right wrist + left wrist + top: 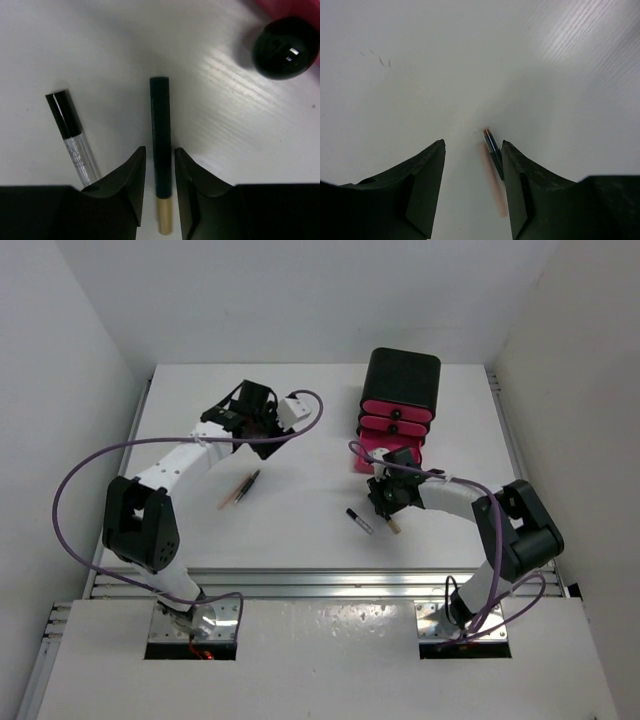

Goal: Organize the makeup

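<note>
A dark stick with a gold end (160,145) lies on the white table between the fingers of my right gripper (160,152). The jaws stand narrowly apart, with a thin gap showing on each side of the stick. From above, that gripper (388,500) sits low in front of the drawers, and the gold end (393,525) pokes out below it. A clear tube with a black cap (72,135) lies just to the left (359,520). My left gripper (473,145) is open and empty. Below it lie a pale pink stick (494,182) and a black stick (493,147).
A black box with pink drawers (400,400) stands at the back right, and one black drawer knob (280,47) is close to my right gripper. The left gripper (258,425) hovers behind the pink stick (229,496) and black stick (248,484). Walls enclose the table.
</note>
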You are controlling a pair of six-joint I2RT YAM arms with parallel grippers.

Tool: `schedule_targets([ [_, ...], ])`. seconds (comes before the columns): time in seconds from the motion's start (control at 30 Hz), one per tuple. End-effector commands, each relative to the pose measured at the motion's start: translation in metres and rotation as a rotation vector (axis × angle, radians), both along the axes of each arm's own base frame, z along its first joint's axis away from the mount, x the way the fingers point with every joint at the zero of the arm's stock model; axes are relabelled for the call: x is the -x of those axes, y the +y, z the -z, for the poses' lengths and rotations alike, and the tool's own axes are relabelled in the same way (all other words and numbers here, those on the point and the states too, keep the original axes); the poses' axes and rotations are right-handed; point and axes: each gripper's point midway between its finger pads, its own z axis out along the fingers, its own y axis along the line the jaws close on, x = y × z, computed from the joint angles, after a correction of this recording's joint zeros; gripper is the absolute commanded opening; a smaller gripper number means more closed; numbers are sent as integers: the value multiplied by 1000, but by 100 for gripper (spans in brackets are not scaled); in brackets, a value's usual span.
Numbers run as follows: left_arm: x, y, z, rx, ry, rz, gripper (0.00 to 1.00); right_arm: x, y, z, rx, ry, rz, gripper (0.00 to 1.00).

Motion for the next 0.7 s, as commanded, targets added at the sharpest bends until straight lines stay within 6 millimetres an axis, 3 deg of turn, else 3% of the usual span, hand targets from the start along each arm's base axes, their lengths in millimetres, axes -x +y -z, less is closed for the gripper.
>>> schedule_targets([
  [0.0,2,13,-15,64,-16,-28,54,-3,-5,5,103,-7,-1,28],
  [0.23,0,21,-15,118,6,-54,54,-8,-10,8,147,-18,-20,0],
  [0.33,2,27,-8,105,19,-57,54,-12,-4,-7,149,-36,-136,0],
  [0.43,1,32,-4,78,13,-37,54,-25,5,-42,137,-113,-250,0],
  [0.47,1,36,-9,75,0,-38,54,-32,8,-64,123,-180,-269,0],
  [0.6,2,46,-1,47,8,-31,54,-62,20,-123,184,-410,-516,0],
  [0.67,6,52,9,41,31,-42,54,-74,14,-129,236,-405,-561,0],
])
